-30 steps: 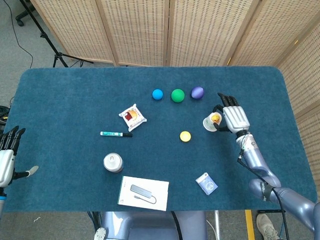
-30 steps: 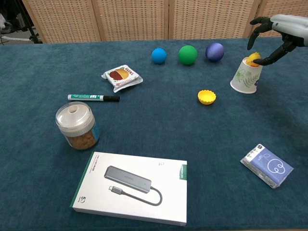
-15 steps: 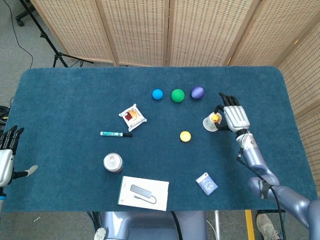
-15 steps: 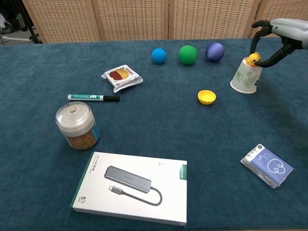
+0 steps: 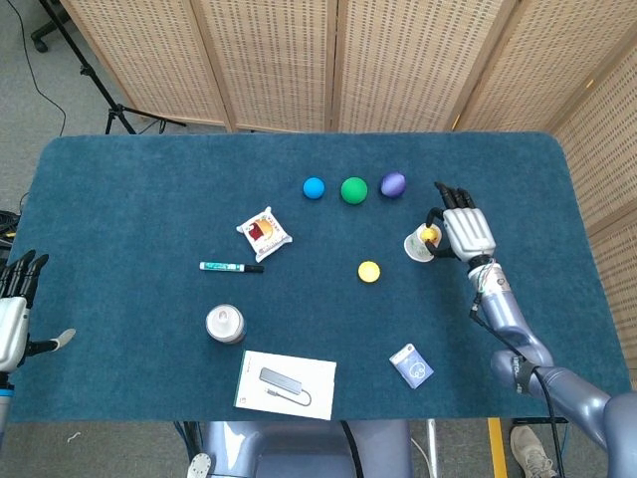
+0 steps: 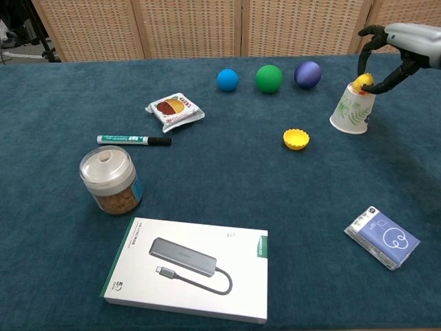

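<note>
Roughly steady since earlier, the right hand point(image 6: 403, 48) is pinching a small yellow toy point(image 6: 363, 82) above the leaf-printed white paper cup point(image 6: 352, 109); fingers point(image 6: 369, 36) partly hiding it.

We see a table point(image 5: 149, 189) covered in dark blue carpet-like cloth. Behind it stands a folding screen point(image 5: 328, 60) of woven wicker panels in light wooden frames. Grey floor point(image 5: 30, 110) at left, with a black tripod leg point(image 5: 95, 80).
</note>
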`<state>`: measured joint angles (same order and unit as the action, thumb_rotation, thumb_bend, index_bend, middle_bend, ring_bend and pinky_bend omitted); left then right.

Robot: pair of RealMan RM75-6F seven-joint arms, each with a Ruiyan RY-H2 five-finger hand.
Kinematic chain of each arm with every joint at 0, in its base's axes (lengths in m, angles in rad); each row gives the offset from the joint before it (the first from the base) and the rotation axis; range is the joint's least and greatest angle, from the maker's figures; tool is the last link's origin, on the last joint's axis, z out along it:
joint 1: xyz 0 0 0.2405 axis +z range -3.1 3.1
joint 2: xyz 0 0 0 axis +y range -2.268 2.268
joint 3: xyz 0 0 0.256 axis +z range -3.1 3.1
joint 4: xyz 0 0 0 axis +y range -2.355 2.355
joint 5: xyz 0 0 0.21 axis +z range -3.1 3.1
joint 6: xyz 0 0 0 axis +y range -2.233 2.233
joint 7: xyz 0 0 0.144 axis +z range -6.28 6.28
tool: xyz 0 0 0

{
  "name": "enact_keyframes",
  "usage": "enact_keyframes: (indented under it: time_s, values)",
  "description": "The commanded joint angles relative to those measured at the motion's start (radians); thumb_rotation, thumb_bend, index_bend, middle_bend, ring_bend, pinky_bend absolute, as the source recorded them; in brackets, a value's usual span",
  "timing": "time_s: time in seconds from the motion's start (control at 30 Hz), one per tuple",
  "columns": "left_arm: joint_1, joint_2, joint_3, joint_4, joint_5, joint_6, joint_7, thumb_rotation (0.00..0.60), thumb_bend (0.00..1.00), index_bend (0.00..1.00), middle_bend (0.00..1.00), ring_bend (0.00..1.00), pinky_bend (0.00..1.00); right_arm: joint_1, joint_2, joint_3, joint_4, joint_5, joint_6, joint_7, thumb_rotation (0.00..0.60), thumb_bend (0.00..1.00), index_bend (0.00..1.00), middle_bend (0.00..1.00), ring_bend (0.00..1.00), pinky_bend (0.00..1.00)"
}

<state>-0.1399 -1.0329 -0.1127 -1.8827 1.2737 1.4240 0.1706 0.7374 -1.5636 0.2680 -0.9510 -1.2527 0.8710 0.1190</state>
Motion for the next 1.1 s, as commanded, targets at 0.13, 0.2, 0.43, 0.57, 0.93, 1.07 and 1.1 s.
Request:
enact_keyframes:
  time_s: [0.13,0.2,0.43,0.57,0.93,1.07,1.1]
  values:
    - [0.001,0.001,-0.001,0.0,0.0,0.004,-0.001,0.6,0.0,0.0,0.0,0.0,0.0,-0.001,0.026,0.003,-0.041,-0.019,0.045,-0.021,0.6,0.34,0.51,0.0,0.0,0.0]
    - [0.002,0.0,-0.003,0.0,-0.002,0.008,-0.002,0.6,0.0,0.0,0.0,0.0,0.0,-0.005,0.043,0.0,-0.08,-0.033,0.068,-0.025,0.6,0.34,0.51,0.0,0.0,0.0]
    - [-0.004,0.002,-0.001,-0.001,-0.008,-0.008,0.0,0.6,0.0,0.0,0.0,0.0,0.0,-0.015,0.085,-0.053,-0.244,-0.119,0.124,-0.09,0.6,0.35,0.51,0.0,0.0,0.0]
    - [-0.004,-0.001,0.0,-0.002,-0.006,-0.005,0.005,0.6,0.0,0.0,0.0,0.0,0.0,-0.005,0.058,-0.084,-0.255,-0.166,0.14,-0.13,0.6,0.35,0.52,0.0,0.0,0.0]
    - [-0.006,0.002,0.008,-0.002,0.001,-0.015,0.004,0.6,0.0,0.0,0.0,0.0,0.0,0.067,-0.073,-0.072,-0.187,-0.103,0.033,-0.196,0.6,0.36,0.52,0.0,0.0,0.0]
    - [-0.008,0.004,0.01,-0.002,0.0,-0.019,0.003,0.6,0.0,0.0,0.0,0.0,0.0,0.081,-0.099,-0.061,-0.169,-0.069,0.006,-0.217,0.6,0.36,0.52,0.0,0.0,0.0]
    - [-0.008,0.005,0.01,-0.002,-0.001,-0.022,0.001,0.6,0.0,0.0,0.0,0.0,0.0,0.085,-0.106,-0.058,-0.164,-0.061,0.001,-0.222,0.6,0.36,0.52,0.0,0.0,0.0]
